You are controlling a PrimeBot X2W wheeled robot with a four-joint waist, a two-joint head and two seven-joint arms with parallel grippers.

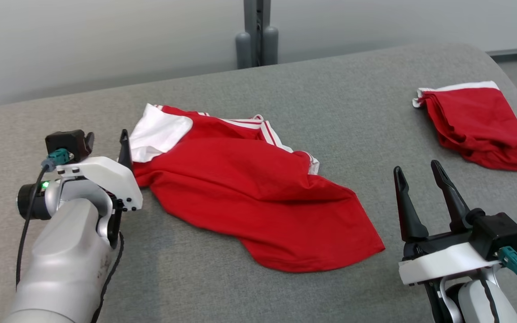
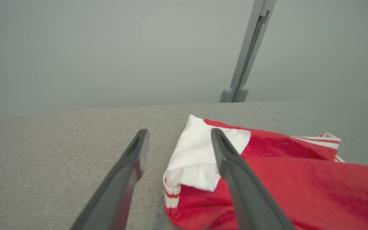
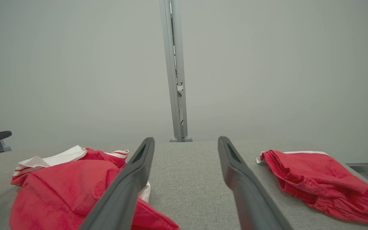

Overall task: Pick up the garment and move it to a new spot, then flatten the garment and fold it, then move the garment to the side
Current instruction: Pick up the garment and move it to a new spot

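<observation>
Left gripper [image 2: 179,138] jaws wide, empty, one finger over white sleeve [image 2: 196,153] at left end of red shirt [image 1: 249,193], which lies crumpled at ctr of grey table [image 1: 330,89]. Right gripper [image 1: 416,169] also wide & empty, near right, apart from shirt hem. Folded red cloth [image 1: 478,125] sits far right.

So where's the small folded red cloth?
In the head view the folded red cloth lies at the far right of the gray table, beyond the right end effector and apart from the rumpled red shirt.
</observation>
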